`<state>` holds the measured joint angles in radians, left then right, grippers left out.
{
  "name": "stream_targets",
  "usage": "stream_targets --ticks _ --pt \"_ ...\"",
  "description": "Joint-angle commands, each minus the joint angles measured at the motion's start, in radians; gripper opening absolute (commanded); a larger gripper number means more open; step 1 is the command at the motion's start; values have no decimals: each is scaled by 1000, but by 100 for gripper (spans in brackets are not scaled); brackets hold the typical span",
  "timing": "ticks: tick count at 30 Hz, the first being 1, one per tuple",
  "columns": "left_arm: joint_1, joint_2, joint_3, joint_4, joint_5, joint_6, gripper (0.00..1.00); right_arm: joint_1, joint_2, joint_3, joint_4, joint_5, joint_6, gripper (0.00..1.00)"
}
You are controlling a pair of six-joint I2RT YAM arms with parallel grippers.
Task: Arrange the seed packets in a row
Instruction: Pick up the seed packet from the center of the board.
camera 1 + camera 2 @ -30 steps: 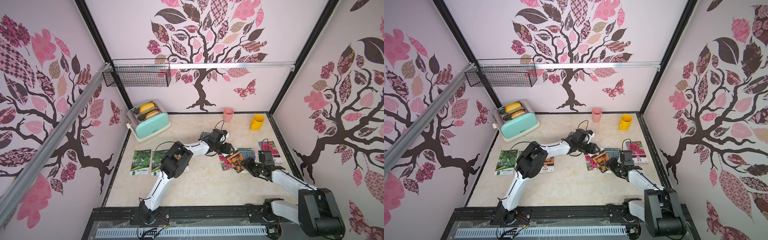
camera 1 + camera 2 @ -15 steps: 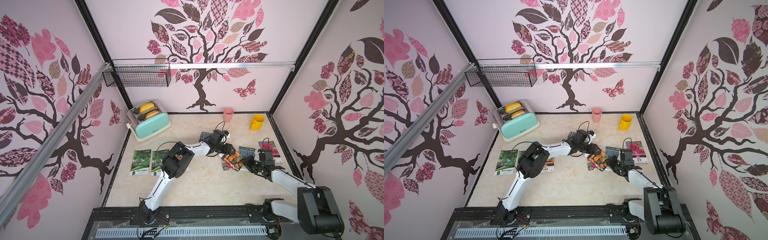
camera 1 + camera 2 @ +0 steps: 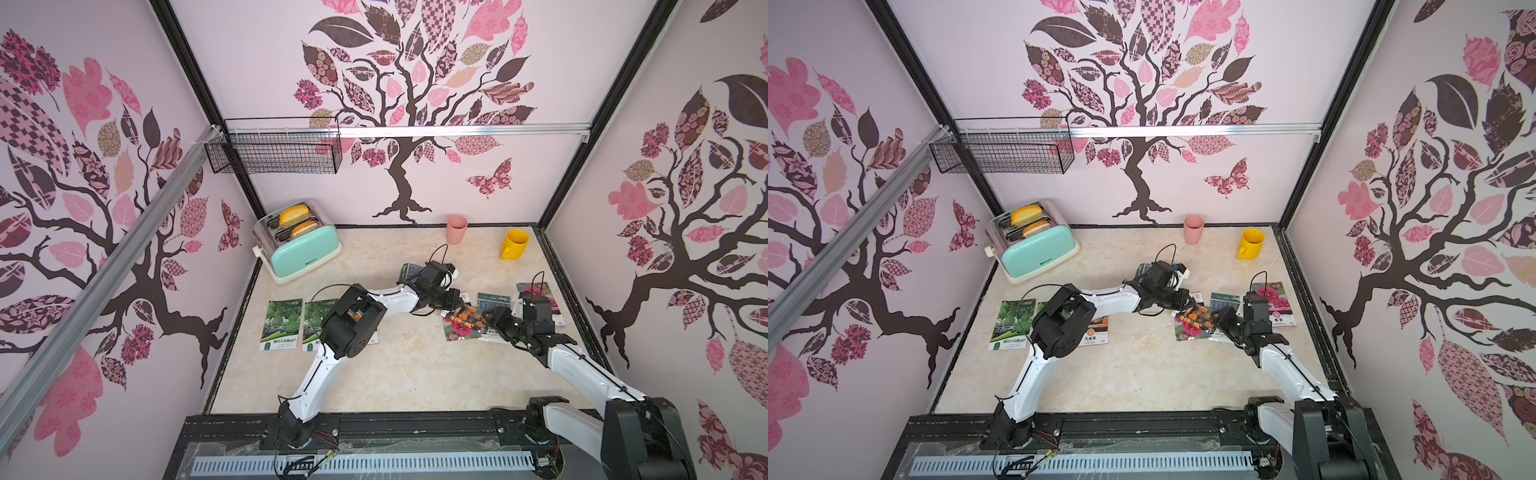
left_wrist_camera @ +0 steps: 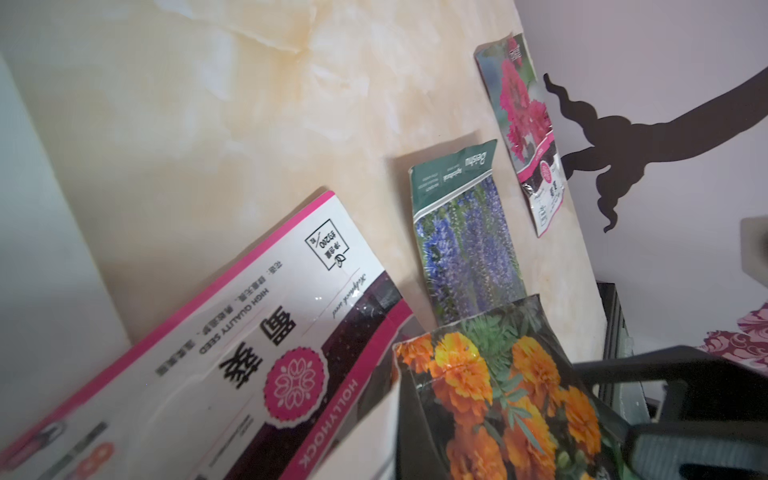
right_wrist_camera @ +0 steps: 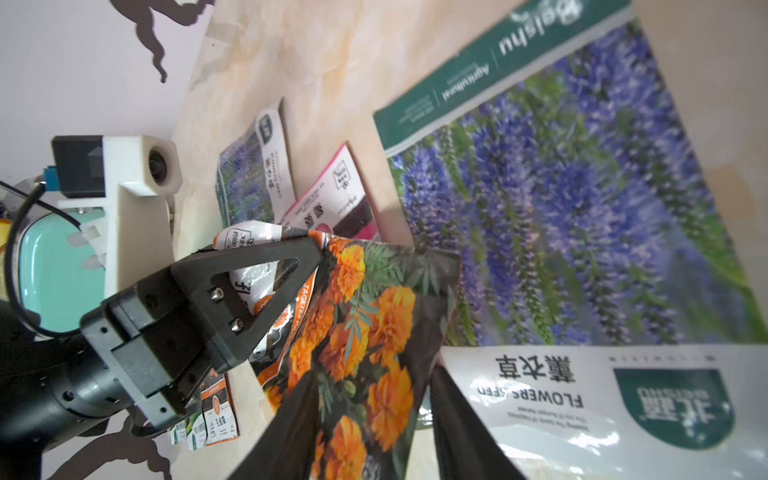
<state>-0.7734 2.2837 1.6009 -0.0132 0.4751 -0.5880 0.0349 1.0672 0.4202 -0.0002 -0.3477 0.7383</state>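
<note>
Now my left gripper [image 3: 458,304] is clamped on the white label end of the marigold packet [image 3: 468,316], over the pink flower packet [image 3: 455,331] on the right half of the table [image 3: 395,374]. My right gripper [image 5: 374,370] straddles its flower end with fingers apart; I cannot tell whether it presses. The packet's long axis slants from one gripper to the other. The row, gourd packets [image 3: 281,318] then a second marigold packet [image 3: 1096,331], lies well off to my left, long axes pointing at the back wall. I judge the packet needs carrying left and turning. My left arm is stretched across, elbow raised above the row, forearm low.
</note>
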Motion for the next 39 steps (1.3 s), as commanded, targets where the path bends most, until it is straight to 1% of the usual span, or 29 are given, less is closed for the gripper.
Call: stream_targets --ticks 1,5,7,9,11,12,16,18,21,25,27,31,37,39 --pt "20 -128 -19 87 -4 -55 0 -4 -48 85 -64 20 -60 56" --pt "49 -238 -110 163 -48 -155 0 -4 -104 152 -120 37 -99 67" --pt "72 -306 -193 233 -81 -221 0 -4 -134 178 -130 38 -103 72" --pt "93 -369 -272 279 -144 -288 0 -3 -154 189 -117 21 -87 77" --pt "111 -429 -343 300 -215 -349 0 -4 -171 182 -66 -19 -48 79" --pt "117 -459 -377 303 -269 -381 0 -3 -179 178 -35 -42 -24 80" --pt "125 -555 -465 281 -421 -448 0 15 -216 142 123 -100 66 84" --pt "124 -586 -495 280 -475 -483 0 52 -212 142 181 -117 78 84" --pt "122 -607 -532 280 -542 -532 0 139 -187 159 226 -123 72 84" --pt "120 -621 -568 328 -573 -577 0 225 -113 179 262 -136 72 84" --pt "118 -613 -565 350 -559 -566 0 261 -69 188 299 -149 66 84" --pt "109 -603 -552 361 -531 -533 0 341 40 272 302 -151 6 83" --pt "89 -626 -571 364 -516 -480 0 348 159 337 372 -171 -8 80" --pt "82 -633 -580 370 -518 -466 0 349 185 359 388 -178 -12 77"
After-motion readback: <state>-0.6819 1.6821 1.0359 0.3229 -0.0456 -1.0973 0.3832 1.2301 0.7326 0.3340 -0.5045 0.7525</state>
